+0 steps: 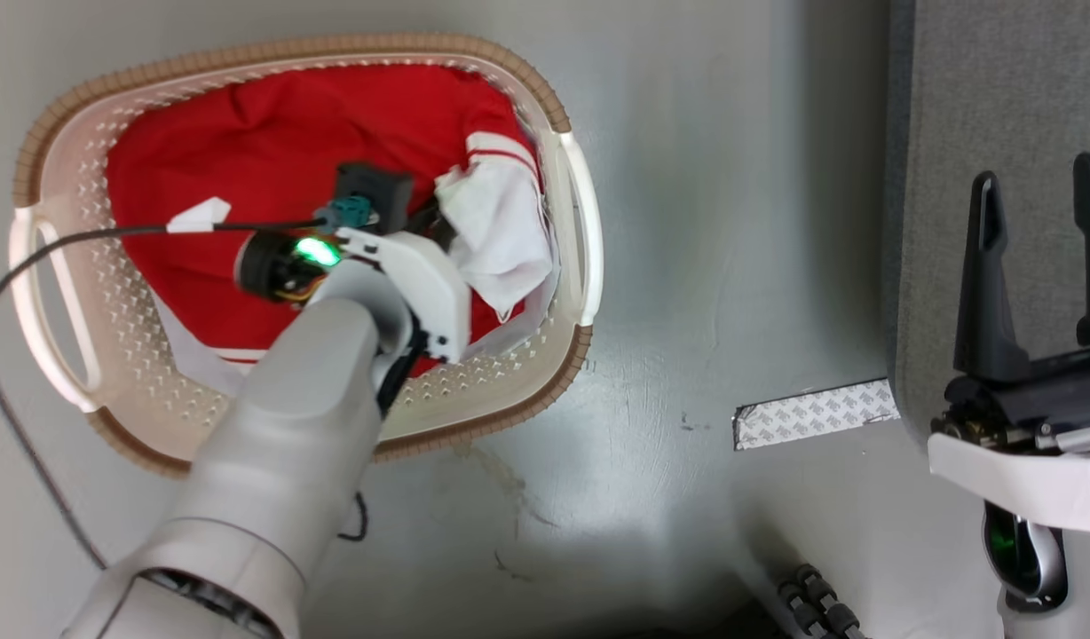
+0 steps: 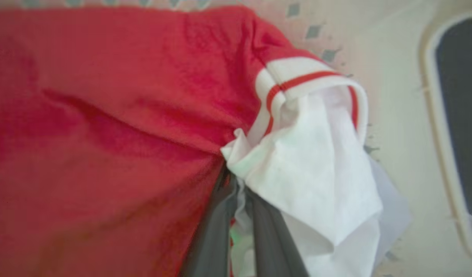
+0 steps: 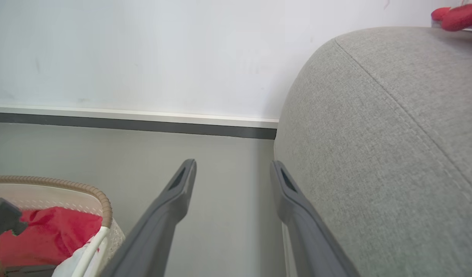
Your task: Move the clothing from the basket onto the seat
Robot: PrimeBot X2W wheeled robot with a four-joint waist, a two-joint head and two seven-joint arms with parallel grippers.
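Grey floor [image 1: 714, 222] separates the basket [image 1: 288, 49], on the robot's left, from the seat [image 1: 998, 89] at its right. Reaching down into the basket, the left claw [image 2: 236, 181] is clenched on the clothing [image 1: 261, 151], pinching a bunched fold where red cloth meets the white striped part; the rest of the garment lies heaped inside the basket. Beside the seat's rounded edge the right claw [image 1: 1035, 177] hangs spread wide, holding nothing. By my reckoning the load must rise clear of the basket, then swing rightward across the floor to the seat
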